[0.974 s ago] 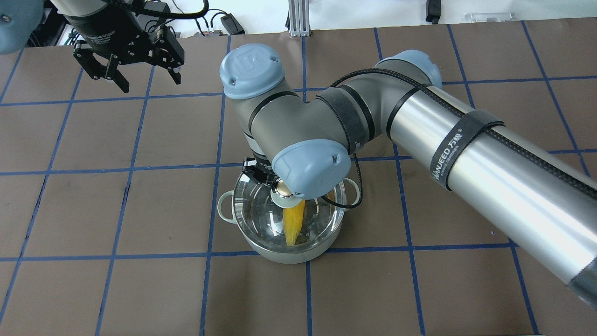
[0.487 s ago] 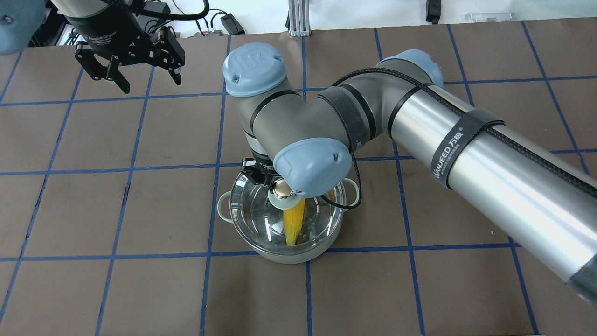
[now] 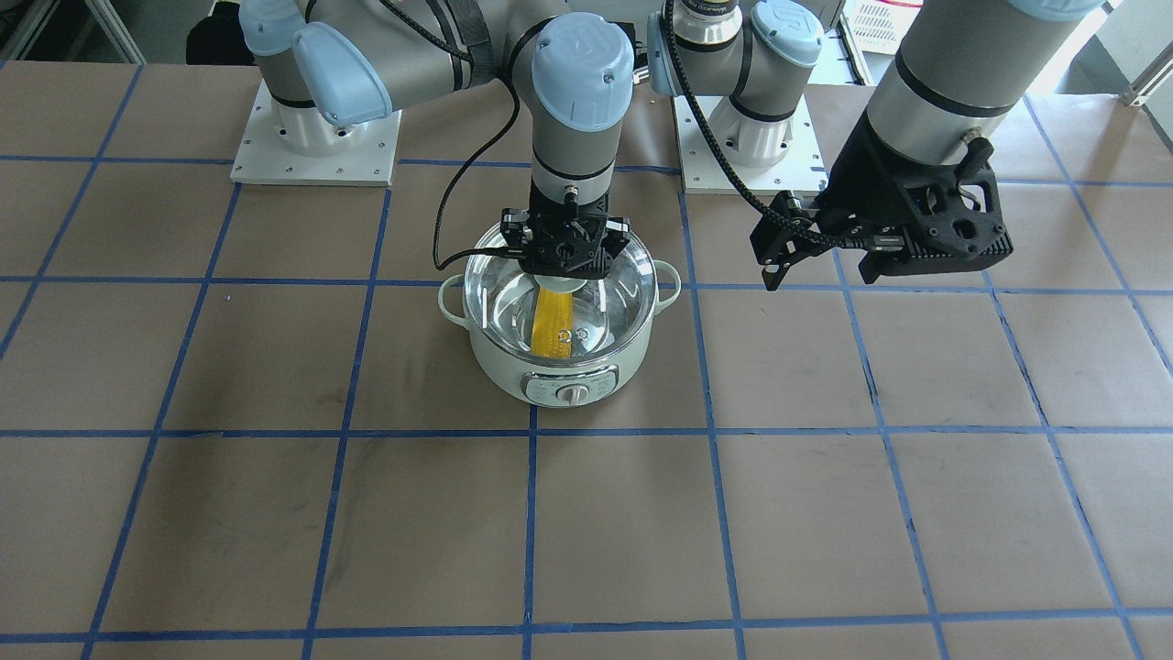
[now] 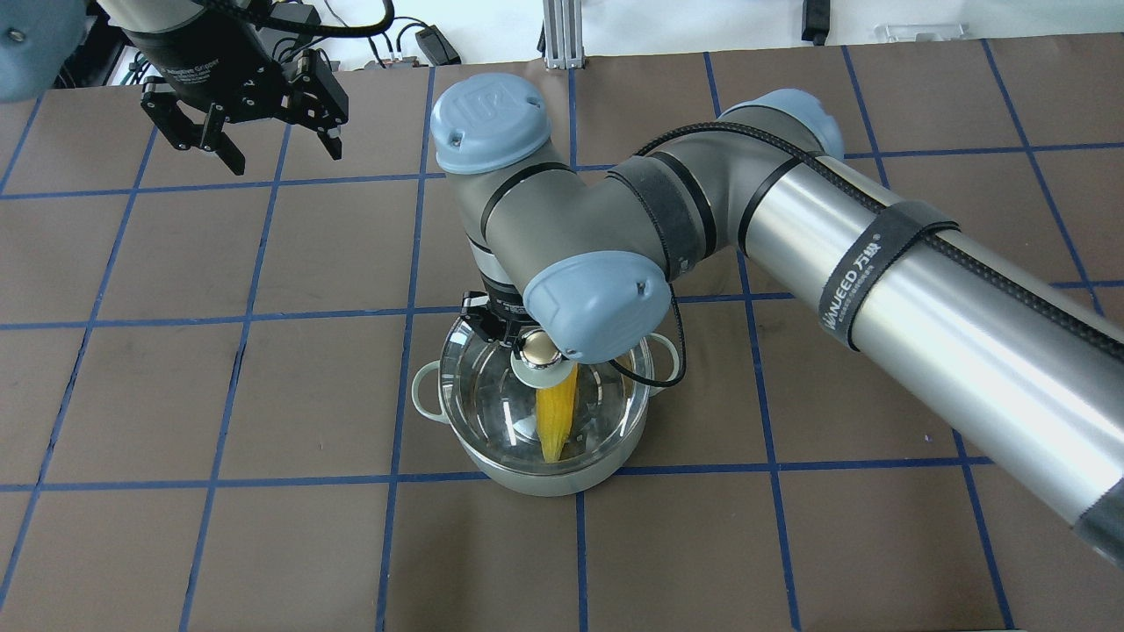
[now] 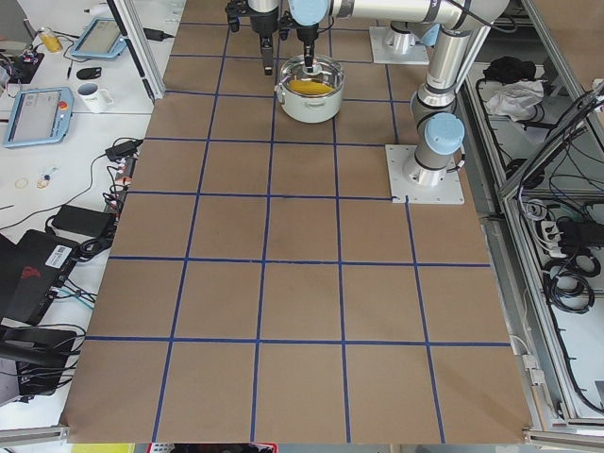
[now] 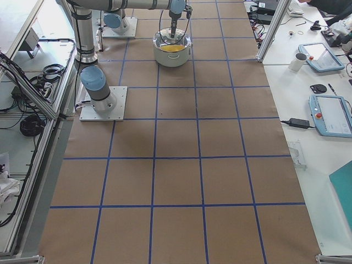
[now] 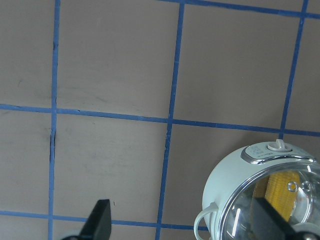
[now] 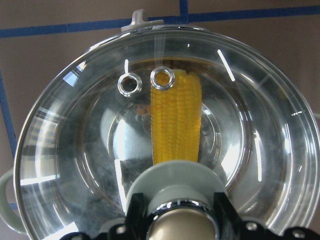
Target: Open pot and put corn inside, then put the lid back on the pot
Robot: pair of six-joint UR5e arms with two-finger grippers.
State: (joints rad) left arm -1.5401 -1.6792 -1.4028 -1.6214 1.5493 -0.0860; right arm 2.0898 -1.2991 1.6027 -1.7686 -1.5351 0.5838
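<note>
The pale mint-green pot (image 4: 527, 480) stands mid-table, its dial panel facing away from the robot (image 3: 570, 390). The yellow corn (image 4: 555, 421) lies inside it and shows through the glass in the right wrist view (image 8: 176, 120). The clear glass lid (image 4: 483, 395) sits over the pot's rim (image 3: 609, 302). My right gripper (image 8: 180, 222) reaches straight down, shut on the lid's metallic knob (image 4: 537, 348). My left gripper (image 4: 285, 158) is open and empty, raised over the table to the left of the pot (image 7: 225, 175).
Brown table with a blue tape grid (image 4: 263, 395). The right arm's forearm (image 4: 922, 316) spans the right half above the table. Arm base plates (image 3: 316, 147) lie at the robot's side. Side benches hold tablets and cables (image 6: 330, 115).
The right wrist has shifted slightly to the right and away, with the knob and lid moving a little with it. The left arm has barely moved.
</note>
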